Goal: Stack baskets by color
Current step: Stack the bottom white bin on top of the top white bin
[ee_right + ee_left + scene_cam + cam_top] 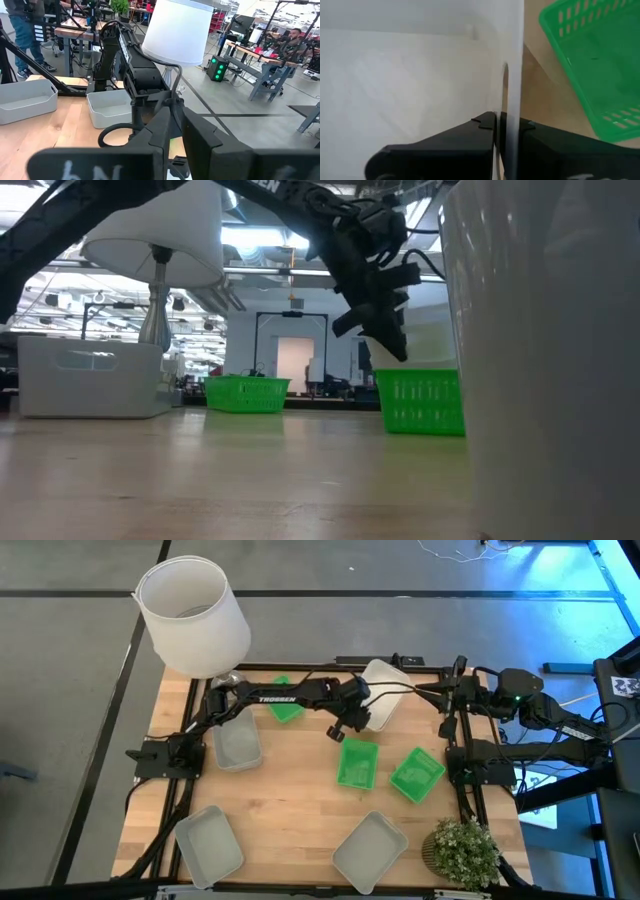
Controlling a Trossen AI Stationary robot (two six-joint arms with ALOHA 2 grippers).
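The left gripper [362,720] pinches a white basket's [384,706] wall near the table's [290,800] far edge; only the left wrist view shows the clamp [507,135]. Whether the right gripper [440,692] is open, I cannot tell.

White lettering — "TROSSEN" — runs along the left arm [275,698] in the high view.

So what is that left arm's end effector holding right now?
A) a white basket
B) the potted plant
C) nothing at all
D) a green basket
A: the left end effector is shut on the rim of a white basket, which is tilted up off the table; the left wrist view shows the white wall pinched between its fingers.
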